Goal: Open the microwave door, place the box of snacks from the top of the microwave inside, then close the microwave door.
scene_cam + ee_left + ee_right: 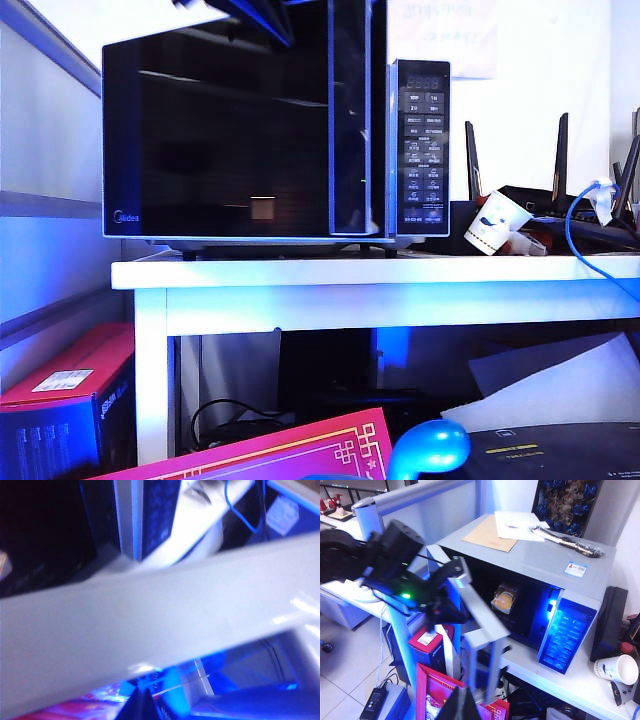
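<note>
Glossy black door (470, 610) is swung open; pale snack box (504, 597) inside is seen only from the right wrist. Left gripper (451, 575) at the door edge and right gripper (462, 700), high before the table, are both shut, empty.

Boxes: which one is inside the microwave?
The pale-yellow box of snacks; the red box is below the table, the dark box beside the microwave. Left gripper is by the microwave door; right gripper away.

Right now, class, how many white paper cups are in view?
1. The paper cup lies on its side on the table, right of the microwave. Others may hide behind clutter.
</note>
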Controlling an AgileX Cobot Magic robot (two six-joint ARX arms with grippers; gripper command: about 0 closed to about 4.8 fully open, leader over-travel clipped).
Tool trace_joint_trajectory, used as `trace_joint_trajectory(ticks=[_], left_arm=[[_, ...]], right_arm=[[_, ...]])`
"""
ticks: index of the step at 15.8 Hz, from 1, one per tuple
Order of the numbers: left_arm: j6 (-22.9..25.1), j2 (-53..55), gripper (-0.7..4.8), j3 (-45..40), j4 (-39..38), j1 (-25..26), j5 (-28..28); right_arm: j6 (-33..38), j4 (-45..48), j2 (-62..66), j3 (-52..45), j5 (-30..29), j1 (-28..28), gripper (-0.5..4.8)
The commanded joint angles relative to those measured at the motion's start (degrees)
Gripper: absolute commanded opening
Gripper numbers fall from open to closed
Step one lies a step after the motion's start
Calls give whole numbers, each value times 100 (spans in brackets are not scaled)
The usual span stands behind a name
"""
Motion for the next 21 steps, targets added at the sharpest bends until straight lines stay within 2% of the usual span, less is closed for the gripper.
trace_joint_trajectory(ticks=[1,3,6,10,16,21], left_arm=[[-46,153,-6,15,636,-11,35],[-44,267,-6,15,1049,-11,50],[-92,433,-6,15,1838,-15,391],[-173,682,-6,15,2852,-85,428],[-170,1054,-6,24,3823,-85,125],[-170,1329,-6,26,4387,-85,63]], right_arm=[[2,9,52,26,-24,7,-5],[4,9,79,26,-22,7,-5],[4,9,85,26,-15,7,-5],[2,11,96,26,20,4,-5],[42,0,269,-31,44,4,-5],[42,2,326,-227,387,4,-5]])
